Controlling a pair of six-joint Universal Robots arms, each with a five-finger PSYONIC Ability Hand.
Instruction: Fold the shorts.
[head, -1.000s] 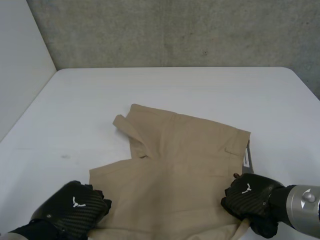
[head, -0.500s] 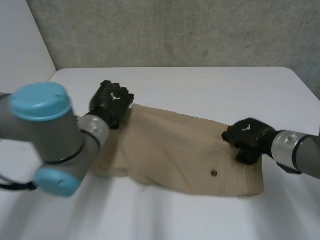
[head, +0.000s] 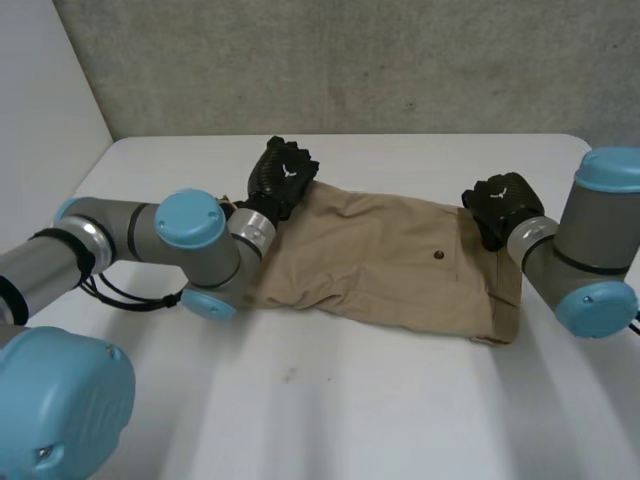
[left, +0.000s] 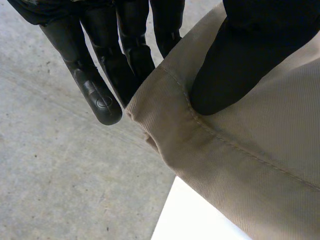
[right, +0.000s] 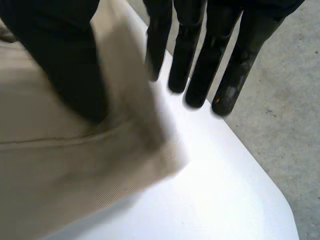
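The beige cotton shorts (head: 390, 265) lie folded on the white tabletop (head: 400, 400), long axis spanning both arms. The left robot hand (head: 283, 175) pinches their far left corner, and the right robot hand (head: 500, 205) pinches the far right corner.

Tan shorts (head: 390, 262) on table (head: 350, 410) — left robot hand (head: 283, 175), right robot hand (head: 500, 203) at far corners.

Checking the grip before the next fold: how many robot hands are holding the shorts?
2. The left robot hand pinches the far left corner of the shorts; the right robot hand pinches the far right corner.
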